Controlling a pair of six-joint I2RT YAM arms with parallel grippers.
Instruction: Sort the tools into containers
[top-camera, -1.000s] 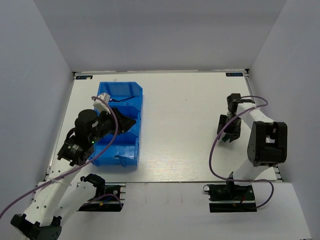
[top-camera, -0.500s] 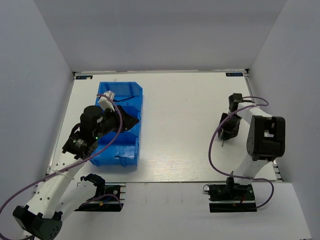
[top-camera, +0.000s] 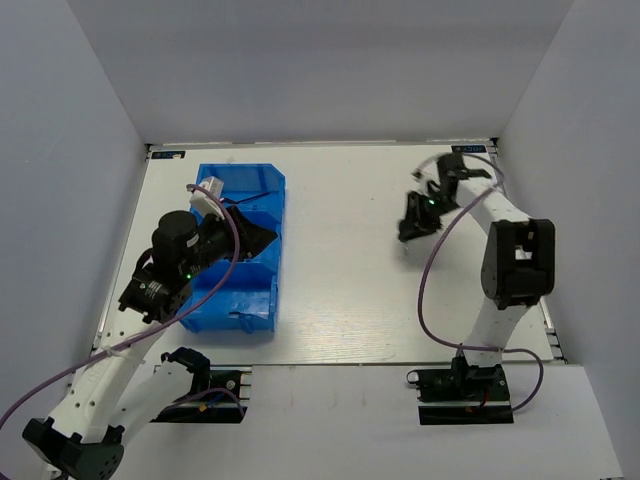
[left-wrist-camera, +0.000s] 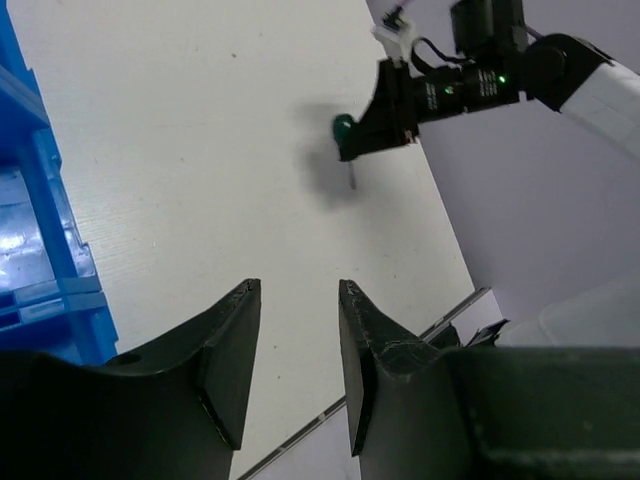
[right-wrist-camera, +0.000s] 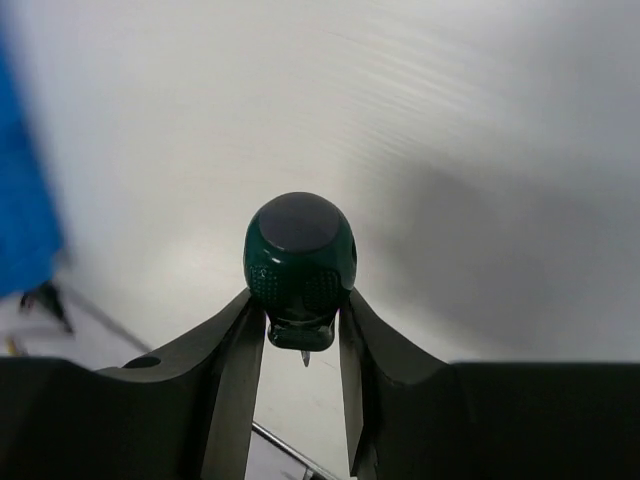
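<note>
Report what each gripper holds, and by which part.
The right gripper holds the green screwdriver, pinching the narrow lower end of its handle. The left gripper holds nothing; its jaws stand apart.

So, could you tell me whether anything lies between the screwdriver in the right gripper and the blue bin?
Nothing on the table between the green-handled screwdriver and the blue bin. The left gripper, open, hangs over the bin's middle compartment, though, partly covering it.
</note>
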